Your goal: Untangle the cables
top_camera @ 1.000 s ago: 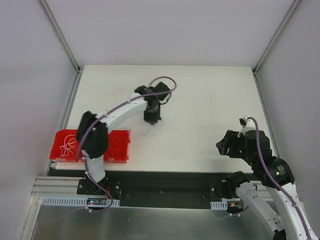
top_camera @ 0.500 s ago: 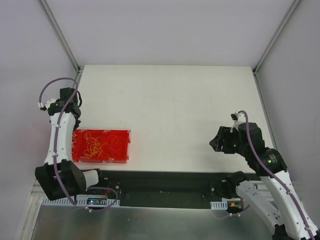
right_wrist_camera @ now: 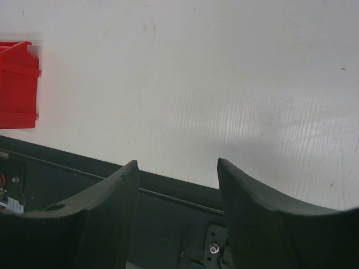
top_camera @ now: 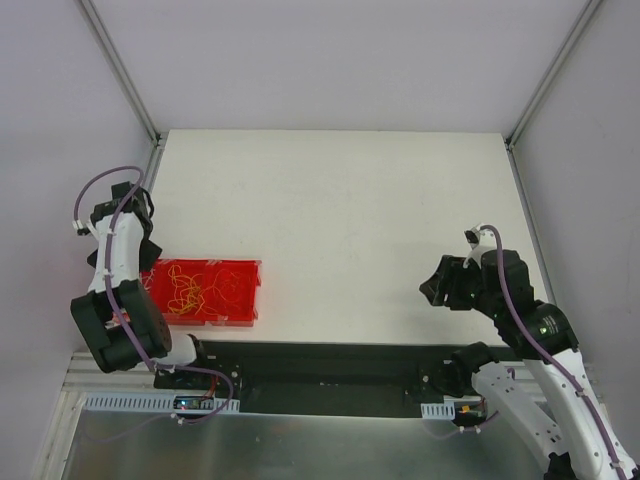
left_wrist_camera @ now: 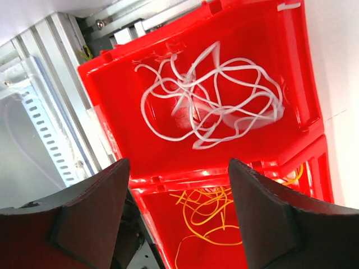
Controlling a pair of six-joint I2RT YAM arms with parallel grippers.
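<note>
LEFT GRIPPER OVER THE TRAY: The left gripper (left_wrist_camera: 178, 171) hangs above a red tray (left_wrist_camera: 291, 67), its two dark fingers (left_wrist_camera: 84, 218) spread wide with nothing between them. The cables (top_camera: 200, 285) lie inside the tray. A whitish tangle (left_wrist_camera: 207, 95) is loosely curled in the compartment just ahead of the fingertips, and orange-yellow strands (left_wrist_camera: 210, 216) fill the next compartment, directly beneath the gap between the fingers. A red divider (left_wrist_camera: 196, 168) separates the two. Across the white table (right_wrist_camera: 224, 67), the right gripper (right_wrist_camera: 178, 168) hovers above the table's near edge, its fingers likewise parted and empty. The tray's end shows far off to its left, well apart from it. Seen from overhead, the tray sits just beside the left arm (top_camera: 110, 270)
</note>
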